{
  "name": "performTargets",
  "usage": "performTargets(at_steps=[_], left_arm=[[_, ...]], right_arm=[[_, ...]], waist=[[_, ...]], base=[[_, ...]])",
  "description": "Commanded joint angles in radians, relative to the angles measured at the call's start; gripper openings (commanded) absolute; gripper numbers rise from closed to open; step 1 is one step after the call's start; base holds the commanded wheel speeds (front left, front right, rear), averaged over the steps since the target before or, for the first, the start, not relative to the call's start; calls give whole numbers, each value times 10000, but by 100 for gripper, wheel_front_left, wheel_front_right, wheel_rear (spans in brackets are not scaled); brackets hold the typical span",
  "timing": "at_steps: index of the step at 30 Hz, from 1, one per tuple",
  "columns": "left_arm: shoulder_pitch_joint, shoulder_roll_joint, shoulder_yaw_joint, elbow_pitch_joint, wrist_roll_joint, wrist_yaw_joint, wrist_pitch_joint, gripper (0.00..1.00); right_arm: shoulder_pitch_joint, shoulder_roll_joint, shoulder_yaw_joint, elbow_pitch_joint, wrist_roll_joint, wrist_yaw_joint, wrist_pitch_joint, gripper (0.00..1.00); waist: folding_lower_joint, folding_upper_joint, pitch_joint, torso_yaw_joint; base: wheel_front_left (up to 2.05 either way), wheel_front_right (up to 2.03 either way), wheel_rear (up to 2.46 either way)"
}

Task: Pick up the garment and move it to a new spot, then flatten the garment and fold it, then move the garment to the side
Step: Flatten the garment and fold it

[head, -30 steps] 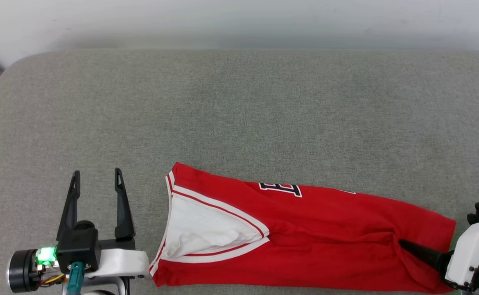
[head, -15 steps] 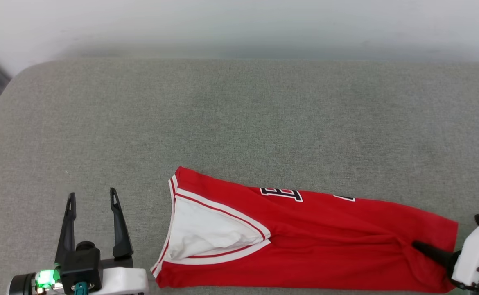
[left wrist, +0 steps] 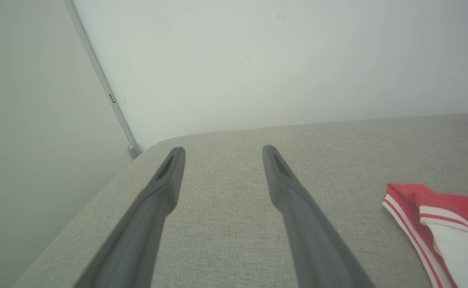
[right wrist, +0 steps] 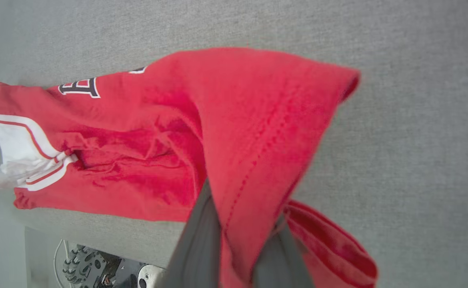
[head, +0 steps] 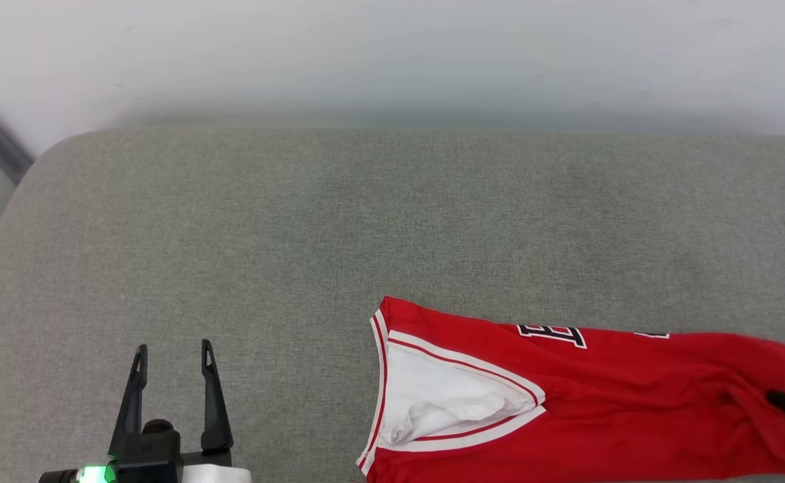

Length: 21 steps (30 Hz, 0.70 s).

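Garment [head: 634,409]: red sleeveless jersey, folded lengthwise into a long strip, at 4 o'clock in head view. Long axis runs 9-to-3. Striped white-and-red trim opening with white lining at 9 o'clock end. Partial black white-outlined lettering on 12 o'clock edge. Hem end at 3 o'clock bunched, lifted, pinched by right gripper [right wrist: 242,244]. Rest lies flat, creased mid-body.

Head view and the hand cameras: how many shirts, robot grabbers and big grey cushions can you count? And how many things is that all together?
red jersey: 1
grippers: 2 (left gripper open over the cushion, right gripper shut on the red jersey)
grey cushion: 1
Total: 4
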Motion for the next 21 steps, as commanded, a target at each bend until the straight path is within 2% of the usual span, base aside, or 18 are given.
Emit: performTargets(at_steps=[1, 7, 12, 14, 21], left_arm=[[95, -76, 56, 26, 88, -80, -21, 100], [20, -180, 160, 85, 205, -230, -22, 100], [-168, -261, 247, 157, 220, -351, -22, 100], [-198, -273, 275, 155, 231, -366, -22, 100], [-588, -393, 278, 228, 216, -608, -22, 100]], right_arm=[[223, 174, 33, -442, 181, -4, 372, 0], [238, 742, 520, -2445, 256, -4, 1113, 0], [-288, 1262, 1322, -3836, -123, -4, 1692, 0], [-448, 1369, 1548, -3982, -213, -4, 1799, 0], [-2105, 2259, 3425, -3888, -812, -4, 2216, 0]], waist=[[0, 0, -47, 11], [0, 0, -18, 42], [0, 0, 113, 97], [0, 0, 159, 88], [0, 0, 625, 189]], base=[[0, 0, 0], [0, 0, 0], [0, 0, 0], [0, 0, 0], [0, 0, 0]])
